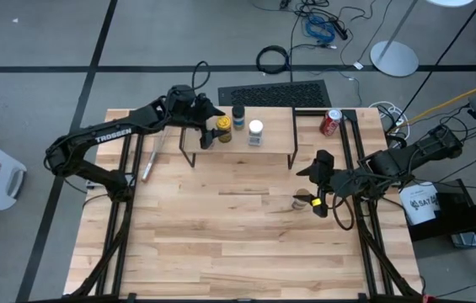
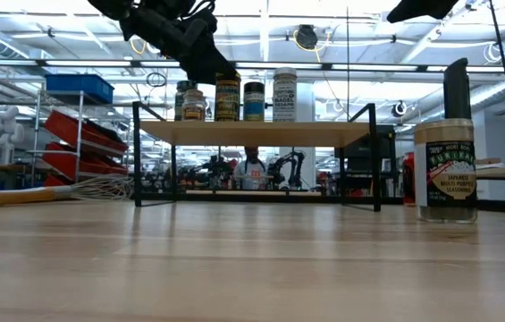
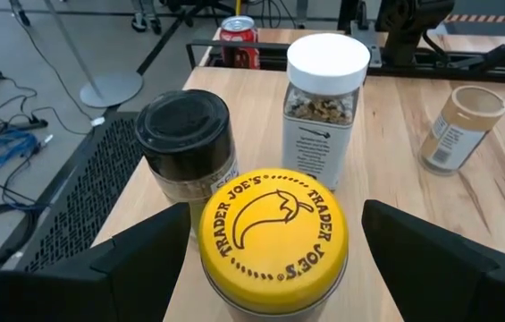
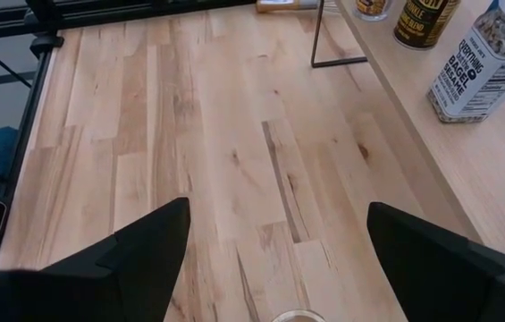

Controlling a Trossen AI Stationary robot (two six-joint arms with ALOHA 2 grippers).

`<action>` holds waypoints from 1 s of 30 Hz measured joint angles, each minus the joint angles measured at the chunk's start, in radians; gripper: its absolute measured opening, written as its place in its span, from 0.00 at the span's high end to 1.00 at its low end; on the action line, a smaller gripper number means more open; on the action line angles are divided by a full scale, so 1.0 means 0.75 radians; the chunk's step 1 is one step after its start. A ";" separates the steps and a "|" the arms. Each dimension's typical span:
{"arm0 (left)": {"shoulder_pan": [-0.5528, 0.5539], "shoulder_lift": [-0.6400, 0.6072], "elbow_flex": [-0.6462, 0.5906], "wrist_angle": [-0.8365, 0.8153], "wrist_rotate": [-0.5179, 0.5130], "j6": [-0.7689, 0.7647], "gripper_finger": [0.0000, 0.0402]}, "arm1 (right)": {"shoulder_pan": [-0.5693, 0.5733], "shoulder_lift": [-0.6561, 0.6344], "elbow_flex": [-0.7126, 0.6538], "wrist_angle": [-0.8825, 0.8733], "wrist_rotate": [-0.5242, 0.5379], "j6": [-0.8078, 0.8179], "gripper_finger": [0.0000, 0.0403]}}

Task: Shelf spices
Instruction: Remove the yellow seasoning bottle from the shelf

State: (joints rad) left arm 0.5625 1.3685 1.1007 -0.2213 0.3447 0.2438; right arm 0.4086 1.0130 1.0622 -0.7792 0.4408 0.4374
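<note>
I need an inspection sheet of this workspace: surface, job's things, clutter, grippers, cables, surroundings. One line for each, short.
Surface: wooden table, mostly bare in front.
Job's things: shelf holds the yellow-lid jar, dark-lid jar and white-lid jar; a tan-lid jar stands on the table.
Clutter: whisk, red can.
Grippers: left gripper open around the yellow-lid jar; right gripper open above the tan-lid jar.
Cables: coils on the floor behind the table.
Surroundings: lab room; a distant person beyond the shelf.
</note>
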 joint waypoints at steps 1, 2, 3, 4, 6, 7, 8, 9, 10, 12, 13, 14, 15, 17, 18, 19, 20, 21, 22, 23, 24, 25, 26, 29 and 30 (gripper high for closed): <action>0.000 0.000 0.001 -0.002 0.000 0.001 0.15 | 0.000 0.000 0.000 0.001 0.000 0.000 0.18; 0.000 0.000 0.001 -0.003 0.000 0.001 0.15 | 0.000 0.000 0.000 0.004 0.000 -0.001 0.18; 0.000 0.000 0.001 -0.003 -0.001 0.001 0.15 | 0.000 0.000 0.000 0.007 0.000 -0.001 0.18; 0.000 0.000 0.001 -0.002 -0.001 0.001 0.16 | 0.000 0.000 0.000 0.008 0.000 -0.001 0.18; 0.001 0.000 0.001 -0.003 -0.001 0.001 0.18 | 0.000 0.000 0.000 0.008 0.000 -0.001 0.18; 0.001 0.000 0.001 -0.003 -0.001 0.002 0.20 | 0.000 0.000 0.000 0.008 0.000 -0.001 0.18; 0.000 0.000 0.001 -0.004 0.000 0.002 0.22 | 0.000 0.000 0.000 0.008 0.000 -0.001 0.18; 0.000 0.000 0.001 -0.009 0.002 0.002 0.24 | 0.000 0.000 0.000 0.008 0.000 -0.001 0.18; 0.000 0.000 0.000 -0.019 0.002 0.002 0.26 | 0.000 0.000 0.000 0.008 0.000 -0.001 0.18; 0.001 0.004 -0.001 -0.021 0.002 0.003 0.29 | 0.000 0.000 0.000 0.007 0.000 -0.001 0.18; 0.001 0.003 -0.001 -0.021 0.002 0.003 0.30 | 0.000 0.000 0.000 0.008 0.000 -0.001 0.18; 0.001 0.003 -0.001 -0.019 0.002 0.004 0.32 | 0.000 0.000 0.000 0.008 0.000 -0.001 0.18; 0.001 0.003 -0.001 -0.017 0.002 0.006 0.33 | 0.000 0.000 0.000 0.007 0.000 -0.001 0.18; 0.000 0.003 -0.001 -0.016 0.002 0.007 0.34 | 0.000 0.000 0.000 0.007 0.000 -0.003 0.18; -0.002 0.003 -0.001 -0.016 0.002 0.007 0.34 | 0.000 0.000 0.000 0.007 0.000 -0.005 0.18; -0.003 0.003 -0.001 -0.014 0.002 0.007 0.35 | 0.000 0.000 0.000 0.007 0.000 -0.005 0.18; -0.003 0.003 -0.001 -0.014 0.002 0.007 0.35 | 0.000 0.000 0.000 0.007 0.000 -0.006 0.18; -0.003 0.003 -0.001 -0.013 0.002 0.007 0.35 | 0.000 0.000 0.000 0.007 0.000 -0.006 0.18; -0.003 0.003 -0.001 -0.013 0.002 0.006 0.35 | 0.000 0.000 0.000 0.007 0.000 -0.006 0.18; -0.003 0.003 -0.001 -0.013 0.002 0.006 0.35 | 0.000 0.000 0.000 0.007 0.000 -0.006 0.18; -0.003 0.003 -0.001 -0.013 0.002 0.006 0.35 | 0.000 0.000 0.000 0.007 0.001 -0.006 0.18; -0.003 0.003 -0.001 -0.012 0.002 0.006 0.35 | 0.000 0.000 0.000 0.007 0.001 -0.006 0.18; -0.003 0.003 -0.001 -0.012 0.002 0.005 0.35 | 0.000 0.000 0.000 0.006 0.000 -0.006 0.18; -0.012 0.003 -0.001 -0.012 0.001 0.006 0.35 | 0.000 0.000 0.000 0.006 0.000 -0.006 0.18; -0.016 0.002 -0.001 -0.011 0.001 0.007 0.35 | 0.000 0.000 0.000 0.006 0.000 -0.006 0.18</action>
State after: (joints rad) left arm 0.5505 1.3703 1.1004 -0.2298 0.3454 0.2487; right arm 0.4087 1.0130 1.0622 -0.7746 0.4410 0.4329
